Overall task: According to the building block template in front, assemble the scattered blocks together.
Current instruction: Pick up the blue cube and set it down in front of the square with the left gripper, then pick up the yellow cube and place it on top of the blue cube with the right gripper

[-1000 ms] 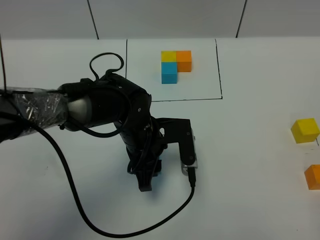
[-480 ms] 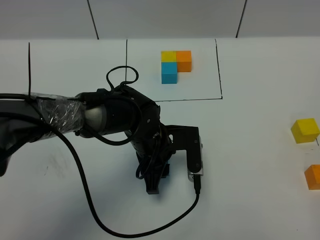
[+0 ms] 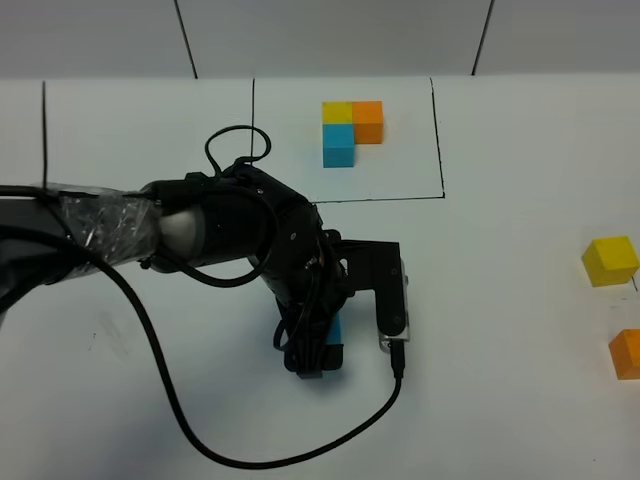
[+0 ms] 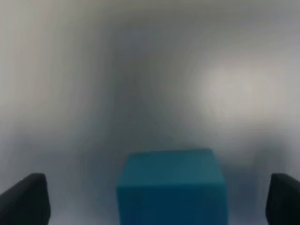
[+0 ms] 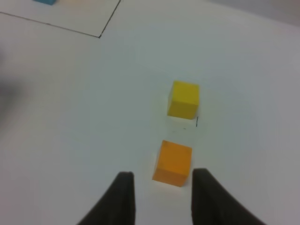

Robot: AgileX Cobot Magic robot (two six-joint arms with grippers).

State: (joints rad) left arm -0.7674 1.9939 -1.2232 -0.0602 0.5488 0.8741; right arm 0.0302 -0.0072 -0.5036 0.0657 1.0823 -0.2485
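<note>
One plain white counter point(image 3: 520, 420) carried everything we saw, matte and unpatterned apart from thin black lines, and behind it rose a pale wall point(image 3: 330, 35) split by two dark slanting seams. We counted six cubes in all. Three were joined inside the building block template point(image 3: 345, 135), a black-outlined rectangle at the back of the counter, with yellow at the corner, orange beside it and blue in front. The other three lay loose. A sky-blue cube point(image 3: 333, 342) sat near the middle of the counter, in front of the template and mostly hidden under the left arm point(image 3: 200, 225), which was partly wrapped in clear plastic film point(image 3: 90, 222). A yellow cube point(image 3: 610, 260) and an orange cube point(image 3: 626, 353) lay well apart from it at the right edge, near each other but not touching. One black cable point(image 3: 190, 440) looped across the counter from the arm. Of the two grippers, the left gripper point(image 4: 154, 201) stood with its fingers point(image 4: 24, 199) spread wide on either side of the sky-blue cube, neither touching it. The right gripper point(image 5: 161, 197) was parted too and held nothing, with the orange cube just beyond its tips and the yellow one farther on.
</note>
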